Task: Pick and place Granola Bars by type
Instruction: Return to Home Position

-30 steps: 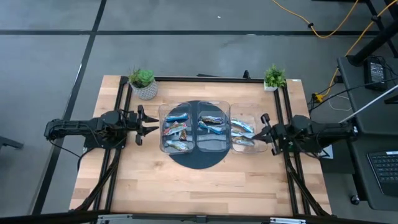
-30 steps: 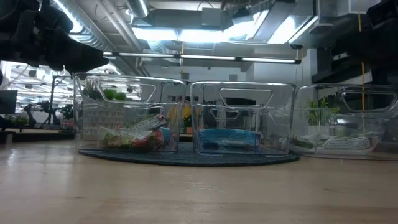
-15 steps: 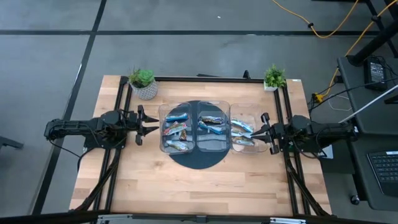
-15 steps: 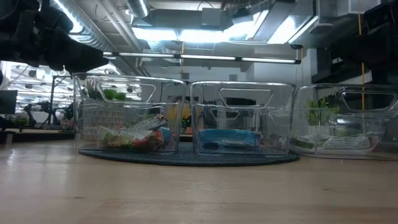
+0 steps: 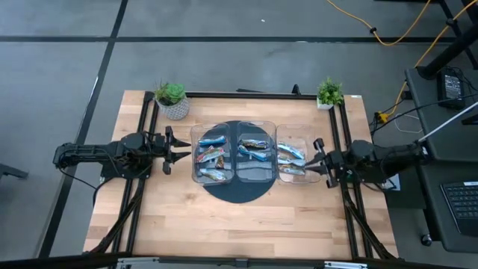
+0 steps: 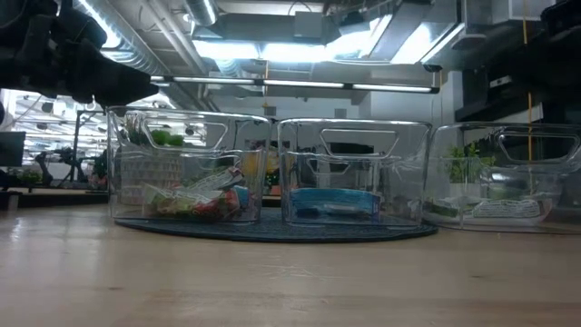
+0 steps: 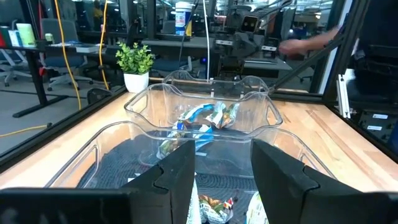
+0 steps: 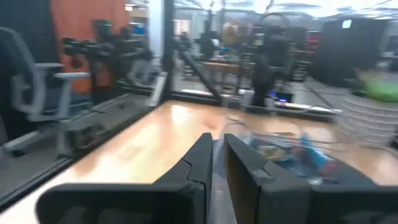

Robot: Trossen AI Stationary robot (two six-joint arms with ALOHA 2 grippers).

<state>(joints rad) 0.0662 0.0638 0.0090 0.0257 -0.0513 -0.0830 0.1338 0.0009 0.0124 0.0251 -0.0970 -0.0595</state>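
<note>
- The desk (image 5: 224,224) is a pale wood-block top ringed by black rails, standing on a grey floor (image 5: 60,75) crossed by dark lines.
- A dark round mat (image 5: 239,193) lies at the desk's middle, with three clear bins side by side on or beside it.
- The granola bars (image 5: 211,157) are all in those bins. The left bin (image 5: 194,173) has a mixed red and green heap, the centre bin (image 5: 256,176) has blue ones, and the right bin (image 5: 317,133) has silvery ones.
- Two potted plants, one (image 5: 172,97) at each far corner, stand well apart; the other (image 5: 328,93) is the smaller.
- The left gripper (image 5: 181,155) hangs just beside the left bin, its fingers spread and holding nothing.
- The right gripper (image 5: 310,161) is at the right bin's outer side, fingers drawn almost together with only a slim gap and nothing between them.
- A yellow cable (image 5: 388,33) snakes over the floor beyond the desk, and a keyboard (image 5: 459,202) sits on a neighbouring bench.
- From table height, strip lights and ducting run across the ceiling behind the bins.
- An office chair (image 8: 25,74) and an orange panel (image 8: 93,18) show past the right arm.
</note>
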